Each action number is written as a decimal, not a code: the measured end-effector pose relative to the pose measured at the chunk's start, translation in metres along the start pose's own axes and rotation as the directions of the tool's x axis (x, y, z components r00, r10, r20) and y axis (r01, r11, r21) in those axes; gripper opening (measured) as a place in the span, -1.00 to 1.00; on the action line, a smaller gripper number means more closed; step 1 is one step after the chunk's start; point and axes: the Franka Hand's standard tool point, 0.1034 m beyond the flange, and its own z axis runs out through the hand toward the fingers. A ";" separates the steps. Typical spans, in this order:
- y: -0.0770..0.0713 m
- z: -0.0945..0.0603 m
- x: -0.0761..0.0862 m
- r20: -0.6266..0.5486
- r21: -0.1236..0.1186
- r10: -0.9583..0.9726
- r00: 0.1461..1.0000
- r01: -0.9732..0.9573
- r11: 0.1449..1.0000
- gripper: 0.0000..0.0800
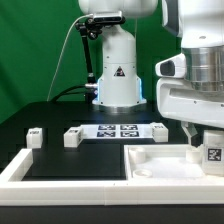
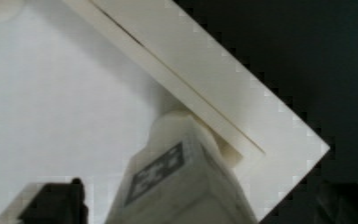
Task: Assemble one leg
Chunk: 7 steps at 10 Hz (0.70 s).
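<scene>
One leg (image 1: 212,150), a stubby white post with a black-and-white tag, stands upright at the right end of the large white tray-like part (image 1: 160,165) in the exterior view. My gripper (image 1: 203,136) hangs right over it, open. In the wrist view the leg (image 2: 179,175) rises between my fingers (image 2: 55,205), with a gap on each side, so nothing is gripped. Behind the leg are the tray's flat white face (image 2: 69,100) and its raised rim (image 2: 194,70). The joint between leg and tray is hidden.
Three look-alike legs lie on the black table: one (image 1: 35,137) at the exterior view's left, one (image 1: 73,137) beside it, one (image 1: 158,130) next to the marker board (image 1: 118,130). A white L-shaped rail (image 1: 25,170) runs along the front left. The robot's base (image 1: 115,80) stands behind.
</scene>
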 end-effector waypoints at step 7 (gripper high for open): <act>0.010 0.002 0.011 -0.013 -0.024 -0.563 0.826 0.563 0.826 0.56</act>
